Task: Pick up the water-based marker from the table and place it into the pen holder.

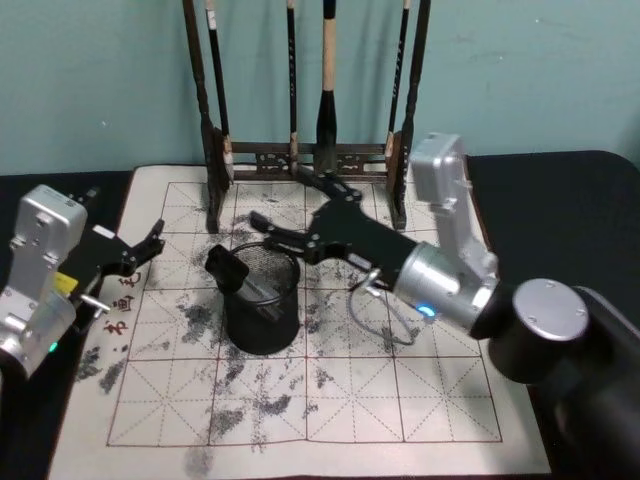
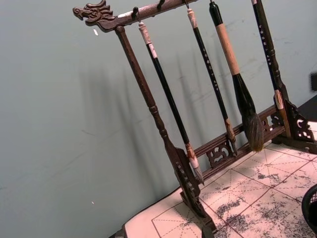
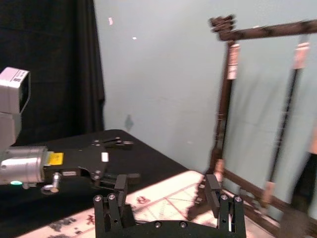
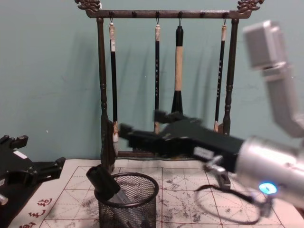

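My right gripper [image 1: 285, 215] has its fingers spread apart and holds nothing, above the pen holder [image 1: 261, 300]; my forearm stretches back to the right. The marker [image 1: 228, 270] leans inside the holder. My left gripper [image 1: 150, 243], released, waits at the left.

2 silver-grey metal arms with round joints, 1 at each side of the frame. Each ends in a black gripper: left gripper [image 1: 152, 240], right gripper [image 1: 292, 207]. Right arm carries a grey cable loop [image 1: 380, 310] and a small blue-green light [image 1: 427, 310].

Marker [image 1: 228, 270] in pen holder [image 1: 262, 330] on gridded mat [image 1: 420, 400], brush rack [image 1: 300, 155] behind, right gripper [image 1: 292, 210] between them
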